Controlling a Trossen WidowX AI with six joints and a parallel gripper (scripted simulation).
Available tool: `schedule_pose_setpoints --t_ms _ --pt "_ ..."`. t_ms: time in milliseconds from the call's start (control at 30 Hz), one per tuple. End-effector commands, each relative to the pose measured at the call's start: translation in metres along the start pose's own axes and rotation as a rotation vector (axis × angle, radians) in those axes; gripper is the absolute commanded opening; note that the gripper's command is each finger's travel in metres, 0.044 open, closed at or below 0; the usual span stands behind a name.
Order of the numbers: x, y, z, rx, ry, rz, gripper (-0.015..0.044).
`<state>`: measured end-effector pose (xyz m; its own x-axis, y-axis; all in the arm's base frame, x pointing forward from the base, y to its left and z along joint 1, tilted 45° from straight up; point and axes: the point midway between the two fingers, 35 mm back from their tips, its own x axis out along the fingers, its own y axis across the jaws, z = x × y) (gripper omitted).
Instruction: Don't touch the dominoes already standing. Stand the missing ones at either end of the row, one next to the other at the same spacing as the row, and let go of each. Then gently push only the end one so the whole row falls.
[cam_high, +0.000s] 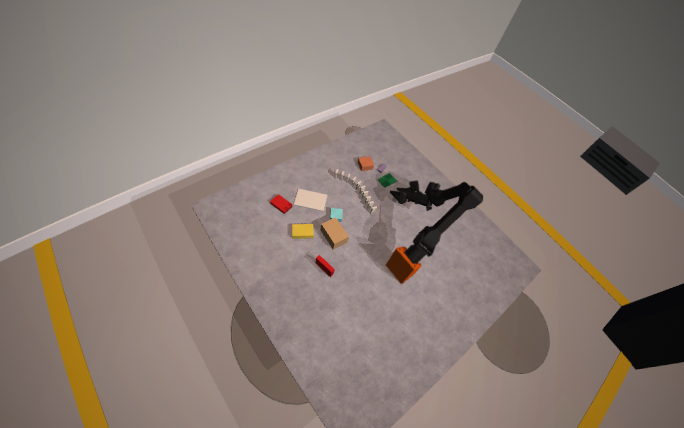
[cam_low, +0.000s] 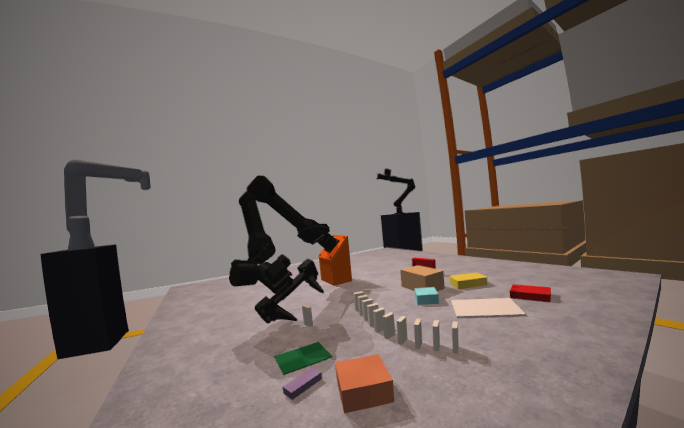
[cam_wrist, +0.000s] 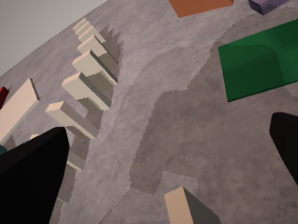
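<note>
The end effector (cam_low: 297, 296) hangs wide open, gripping nothing. A lone domino (cam_low: 307, 315) stands upright on the counter (cam_low: 554, 363) just at its 3 o'clock in the exterior view (clear of both fingers). The curved row (cam_low: 398, 323) stands well apart at the domino's 3 o'clock.
</note>
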<state>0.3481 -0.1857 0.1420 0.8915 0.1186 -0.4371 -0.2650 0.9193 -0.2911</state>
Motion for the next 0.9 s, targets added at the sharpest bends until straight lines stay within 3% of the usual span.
schedule_pose_setpoints --t_ms 0,133,300,500,867 --pt "0.01 -0.009 -0.002 0.362 0.24 -0.124 0.044" --pt "0.005 -0.011 -0.001 0.692 0.463 -0.356 0.044" --pt "-0.005 0.006 0.008 0.923 0.63 -0.673 0.044" --pt "-0.017 0.039 0.042 0.966 0.632 -1.095 0.044" --pt "-0.019 0.042 0.047 0.958 0.611 -1.139 0.044"
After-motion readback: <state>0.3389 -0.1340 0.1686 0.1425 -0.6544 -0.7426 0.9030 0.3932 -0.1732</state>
